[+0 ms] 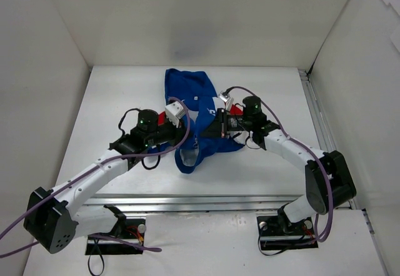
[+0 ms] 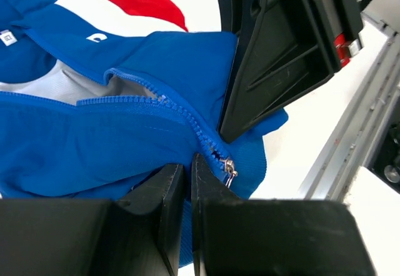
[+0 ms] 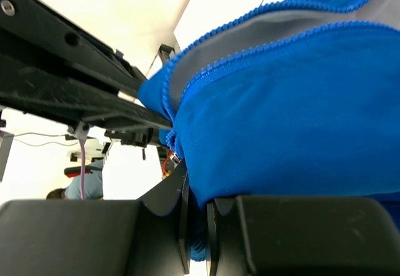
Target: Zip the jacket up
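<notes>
The jacket is spread mid-table between the 2 arms, and its zipper slider is seen low at the hem, with the open teeth running away from it up the front. The slider lies just beside the left gripper, which appears pinched on hem fabric. The right gripper is likewise clamped on blue cloth close by.

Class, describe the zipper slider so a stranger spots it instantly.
Find the blue jacket on the white table. Follow its zipper teeth to where both rows meet by the hem. The slider there is small and silver; the teeth are blue.
</notes>
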Controlling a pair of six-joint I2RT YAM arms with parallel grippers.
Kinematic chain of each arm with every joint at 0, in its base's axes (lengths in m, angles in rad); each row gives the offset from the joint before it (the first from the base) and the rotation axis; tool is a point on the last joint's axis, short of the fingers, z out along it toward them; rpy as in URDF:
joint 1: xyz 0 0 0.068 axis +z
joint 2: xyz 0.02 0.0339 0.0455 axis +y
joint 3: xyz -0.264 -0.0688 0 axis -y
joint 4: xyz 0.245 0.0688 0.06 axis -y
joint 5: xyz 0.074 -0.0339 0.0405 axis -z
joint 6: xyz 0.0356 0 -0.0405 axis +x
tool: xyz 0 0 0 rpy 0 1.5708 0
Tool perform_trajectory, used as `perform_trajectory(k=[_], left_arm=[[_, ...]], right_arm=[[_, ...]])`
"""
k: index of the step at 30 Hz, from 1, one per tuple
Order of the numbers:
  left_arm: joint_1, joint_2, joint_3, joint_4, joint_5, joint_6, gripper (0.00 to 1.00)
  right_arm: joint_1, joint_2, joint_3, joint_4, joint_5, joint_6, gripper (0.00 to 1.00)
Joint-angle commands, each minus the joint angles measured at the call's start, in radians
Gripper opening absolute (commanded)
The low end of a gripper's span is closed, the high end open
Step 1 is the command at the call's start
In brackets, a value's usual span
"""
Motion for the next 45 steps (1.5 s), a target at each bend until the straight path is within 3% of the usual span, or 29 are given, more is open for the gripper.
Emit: perform_trajectory(k=[1, 5, 16, 19, 23, 24, 25, 31, 39, 45], left_arm=[[-0.026, 0.003, 0.063, -0.002, -0.048, 0.037, 0.03], [-0.046, -0.006, 0.066, -0.017, -0.091, 0.054, 0.03], [-0.057, -0.058, 0.038, 0.008, -0.198, 0.034, 0.04], [-0.057, -0.061, 0.037, 0.009, -0.22, 0.006, 0.12], [-0.057, -0.076, 0.02, 0.015, -0.252, -0.05, 0.4], [-0.057, -0.083, 0.015, 0.015, -0.26, -0.064, 0.43], [-0.057, -0.086, 0.012, 0.014, -0.261, -0.092, 0.49], [-0.057, -0.116, -0.005, -0.026, -0.321, -0.234, 0.58], [-0.033, -0.126, -0.002, -0.227, -0.338, -0.521, 0.57], [0.021, -0.124, -0.121, -0.125, -0.214, -0.713, 0.57]], right_arm=[[0.013, -0.055, 0.098, -0.012, 0.027, -0.03, 0.0], [0.016, -0.049, 0.134, -0.13, 0.08, -0.07, 0.0], [0.034, -0.058, 0.106, -0.149, 0.1, -0.083, 0.0], [0.041, -0.058, 0.095, -0.145, 0.101, -0.08, 0.0], [0.045, -0.061, 0.072, -0.085, 0.094, -0.045, 0.0], [0.045, -0.061, 0.071, -0.072, 0.089, -0.039, 0.0], [0.045, -0.058, 0.068, -0.05, 0.087, -0.03, 0.0], [0.045, -0.051, 0.072, -0.032, 0.089, -0.016, 0.0], [0.045, -0.044, 0.052, -0.003, 0.092, 0.004, 0.0], [0.047, -0.04, 0.045, 0.018, 0.092, 0.013, 0.0]])
